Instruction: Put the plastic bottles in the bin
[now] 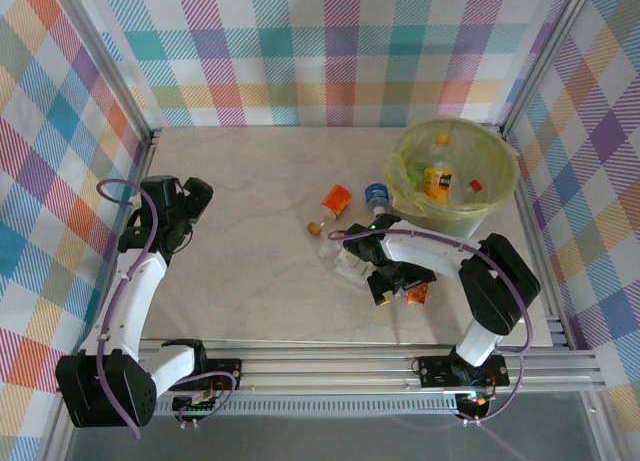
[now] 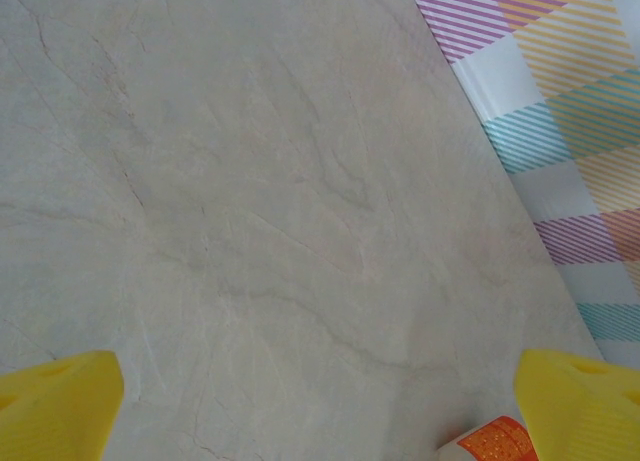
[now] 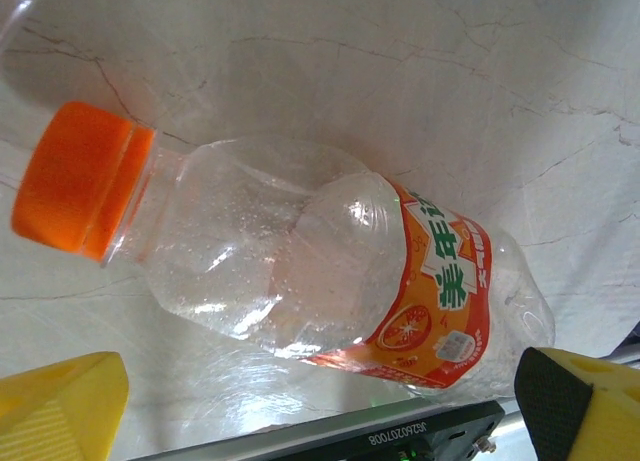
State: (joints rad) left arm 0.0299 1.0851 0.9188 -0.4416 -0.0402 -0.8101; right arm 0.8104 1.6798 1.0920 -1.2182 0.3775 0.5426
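Sideways under the wide-open right tool [image 3: 320, 406], a clear bottle [image 3: 300, 261], orange cap [image 3: 75, 176] upper-left.

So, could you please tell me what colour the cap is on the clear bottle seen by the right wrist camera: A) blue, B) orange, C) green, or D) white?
B: the crushed clear bottle with the orange label has an orange cap on its neck.

You'll find green characters 美年 and an orange-fruit logo on the bottle's [image 3: 300, 271] orange label [image 3: 435, 291]. Just below the bottle, a black bar [image 3: 390, 438] carries an upside-down white code, too small to read.
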